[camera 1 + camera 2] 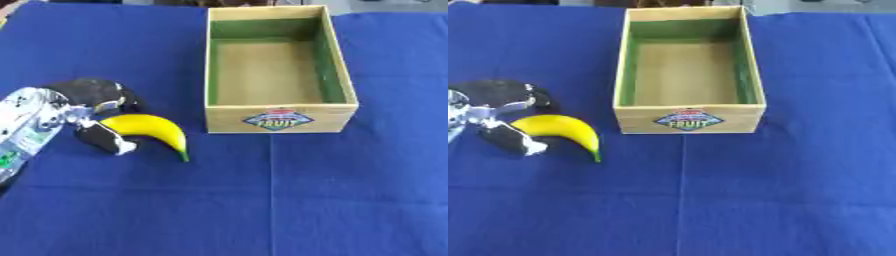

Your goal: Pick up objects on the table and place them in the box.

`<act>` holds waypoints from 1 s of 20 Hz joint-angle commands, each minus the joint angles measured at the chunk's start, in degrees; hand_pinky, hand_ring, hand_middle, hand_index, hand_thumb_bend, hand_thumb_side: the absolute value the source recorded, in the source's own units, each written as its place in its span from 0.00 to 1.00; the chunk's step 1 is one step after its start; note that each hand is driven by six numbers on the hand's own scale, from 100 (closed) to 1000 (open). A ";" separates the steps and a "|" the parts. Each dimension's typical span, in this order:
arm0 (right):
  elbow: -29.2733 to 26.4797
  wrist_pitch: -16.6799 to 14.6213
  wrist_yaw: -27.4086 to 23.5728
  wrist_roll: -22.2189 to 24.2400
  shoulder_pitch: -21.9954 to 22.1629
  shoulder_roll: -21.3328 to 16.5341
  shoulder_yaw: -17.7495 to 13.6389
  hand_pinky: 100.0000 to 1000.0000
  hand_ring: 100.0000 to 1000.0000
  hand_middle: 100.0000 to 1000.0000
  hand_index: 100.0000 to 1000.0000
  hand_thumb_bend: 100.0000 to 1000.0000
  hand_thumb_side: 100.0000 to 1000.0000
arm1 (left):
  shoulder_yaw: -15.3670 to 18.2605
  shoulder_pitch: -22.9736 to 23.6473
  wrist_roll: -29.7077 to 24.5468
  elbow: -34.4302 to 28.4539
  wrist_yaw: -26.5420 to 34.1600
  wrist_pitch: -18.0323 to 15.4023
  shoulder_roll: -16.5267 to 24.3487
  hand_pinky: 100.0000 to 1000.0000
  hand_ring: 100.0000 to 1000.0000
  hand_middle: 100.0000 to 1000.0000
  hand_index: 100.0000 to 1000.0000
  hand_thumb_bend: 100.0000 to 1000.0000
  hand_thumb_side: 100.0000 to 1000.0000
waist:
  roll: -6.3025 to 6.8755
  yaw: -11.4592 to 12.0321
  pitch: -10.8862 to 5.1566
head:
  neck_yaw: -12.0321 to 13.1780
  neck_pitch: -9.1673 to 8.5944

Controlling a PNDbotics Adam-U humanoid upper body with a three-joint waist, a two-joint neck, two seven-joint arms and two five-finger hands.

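Observation:
A yellow banana (150, 128) lies on the blue cloth, left of the box, its green tip pointing to the lower right. My left hand (91, 92), black with a silver wrist, comes in from the left edge. Its fingers (121, 100) arch just above the banana's blunt end and its thumb (107, 139) lies just below that end, so the end sits between them; the hand is open around it. The banana rests on the cloth. The wooden box (280, 108) with green inner walls and a fruit label on its front stands at the upper middle, with nothing inside. No right hand shows.
A blue cloth (306, 200) covers the whole table, with a faint seam running down from the box's front. The near half and the right side hold no objects.

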 commanded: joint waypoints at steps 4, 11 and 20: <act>-1.11 -0.03 -0.44 0.15 -0.43 -0.78 -0.22 0.77 0.71 0.72 0.91 0.00 1.00 | -0.26 -0.76 2.25 -0.29 0.05 -0.46 0.91 0.56 0.70 0.66 0.82 0.28 0.48 | 0.02 0.06 -1.14 | 0.22 -0.59; -1.11 -0.01 -0.47 0.12 -0.38 -0.65 -0.27 0.77 0.71 0.72 0.91 0.00 1.00 | -0.52 -0.51 3.52 0.10 0.32 -0.48 0.86 0.51 0.66 0.61 0.79 0.22 0.49 | 0.02 0.12 -1.02 | 0.24 -0.70; -1.11 0.01 -0.54 0.03 -0.32 -0.58 -0.32 0.77 0.71 0.72 0.91 0.00 1.00 | -0.66 -0.36 3.89 -0.09 0.81 -0.23 0.88 0.46 0.60 0.57 0.75 0.18 0.49 | -0.07 0.25 -0.95 | 0.38 -0.73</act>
